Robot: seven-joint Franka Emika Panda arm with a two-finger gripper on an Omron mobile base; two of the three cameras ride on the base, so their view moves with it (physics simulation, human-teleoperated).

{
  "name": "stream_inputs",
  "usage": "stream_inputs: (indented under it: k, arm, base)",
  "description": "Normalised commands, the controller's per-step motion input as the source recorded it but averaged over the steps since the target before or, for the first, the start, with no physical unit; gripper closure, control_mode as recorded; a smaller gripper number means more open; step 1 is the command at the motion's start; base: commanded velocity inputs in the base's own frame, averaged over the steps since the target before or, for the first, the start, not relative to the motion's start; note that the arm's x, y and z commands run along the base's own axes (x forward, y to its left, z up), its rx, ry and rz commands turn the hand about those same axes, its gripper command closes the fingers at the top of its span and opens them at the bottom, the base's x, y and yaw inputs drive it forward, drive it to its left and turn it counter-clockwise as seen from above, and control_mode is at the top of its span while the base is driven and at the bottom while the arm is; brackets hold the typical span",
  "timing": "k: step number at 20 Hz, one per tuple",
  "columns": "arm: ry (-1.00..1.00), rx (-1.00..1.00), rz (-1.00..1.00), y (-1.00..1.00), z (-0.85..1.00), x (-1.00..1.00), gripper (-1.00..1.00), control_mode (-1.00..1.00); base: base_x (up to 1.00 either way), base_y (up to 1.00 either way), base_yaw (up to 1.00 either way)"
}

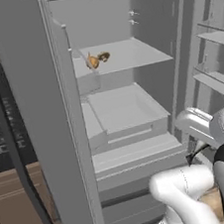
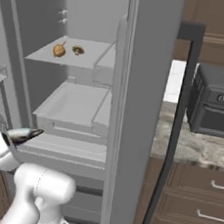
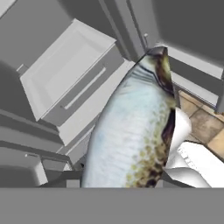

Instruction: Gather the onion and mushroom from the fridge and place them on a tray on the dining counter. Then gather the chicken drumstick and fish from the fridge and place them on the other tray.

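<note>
now, line by line:
fridge: the grey fridge (image 1: 132, 96) stands with its doors swung wide, its inside bare grey shelves and drawers.
upper shelf: the onion (image 2: 59, 51) sits on the upper shelf (image 1: 131, 54), a round brown-orange ball; just beside it, apart by a small gap, lies a smaller dark brown mushroom (image 2: 78, 50). both show again from the left side, the onion (image 1: 93, 62) nearer the left door.
drawer: below the shelf an open pale drawer (image 1: 126, 109) juts forward; from the hand view it lies up and to the left (image 3: 65, 70).
fish: the fish (image 3: 131, 131) runs long and slim up the middle of the hand view, silvery-white belly, dark speckled back along its right edge, one end reaching toward the fridge's lower ledge. from the right base view its pointed dark-and-silver end (image 2: 25, 134) sticks out to the right of the wrist, in front of the ledge under the drawer.
hand: the hand (image 3: 127, 181) sits at the near end of the fish, its fingers hidden behind the body; it is held wide around the fish, which hangs out from it clear of the shelves.
arm: white links of the arm (image 1: 190, 193) bend low in front of the fridge's bottom drawers.
right side: beyond the right door a dark oven box (image 2: 215, 108) stands on a speckled stone surface (image 2: 198, 146) over brown wood drawers (image 2: 197, 202).
floor: tan tiles (image 3: 203, 124) show past the fish at the right.
</note>
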Motion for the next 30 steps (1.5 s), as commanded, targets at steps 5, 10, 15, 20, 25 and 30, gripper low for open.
stream_inputs:
  k: [5, 10, 15, 20, 25, 30]
  arm:
    - [0.00, 0.00, 0.00, 0.00, 0.00, 0.00, 1.00, 1.00]
    - [0.00, 0.00, 0.00, 0.00, 0.00, 0.00, 1.00, 1.00]
    - [0.00, 0.00, 0.00, 0.00, 0.00, 0.00, 1.00, 1.00]
    - [0.00, 0.00, 0.00, 0.00, 0.00, 0.00, 1.00, 1.00]
    - [0.00, 0.00, 0.00, 0.00, 0.00, 0.00, 1.00, 1.00]
    - [0.00, 0.00, 0.00, 0.00, 0.00, 0.00, 1.00, 1.00]
  base:
    - [-1.00, 0.00, -0.08]
    - [-1.00, 0.03, -0.11]
    - [-1.00, 0.07, -0.16]
    - [-1.00, 0.08, -0.17]
    - [-1.00, 0.01, -0.12]
    - [-1.00, 0.00, -0.10]
